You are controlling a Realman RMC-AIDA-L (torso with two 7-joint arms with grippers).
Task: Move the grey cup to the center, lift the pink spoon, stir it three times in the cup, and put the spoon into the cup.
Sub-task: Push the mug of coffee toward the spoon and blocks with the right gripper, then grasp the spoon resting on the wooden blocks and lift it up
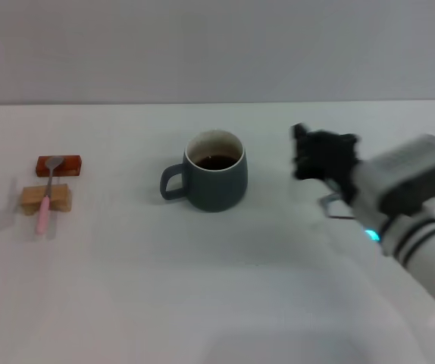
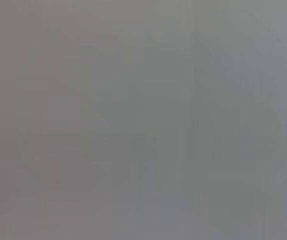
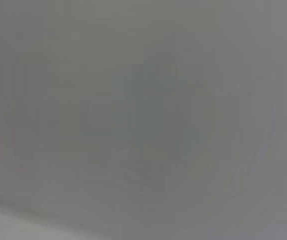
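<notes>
A: What's shown in head view vs. wrist views?

B: Grey cup [image 1: 216,180] is seen mid-desk [image 1: 202,303], handle to robot's left, dark liquid inside. Pink spoon [image 1: 47,194] is laid across a tan block [image 1: 45,199], bowl on a red-brown block [image 1: 58,165], near left edge. Both wrist views: only grey blur, nothing made out.

A: Claws?

B: Right claw [image 1: 302,155] is held right of cup, apart from it; open or closed can't be told. Left claw isn't seen. Bare desk lies betw. cup and spoon, and in front.
</notes>
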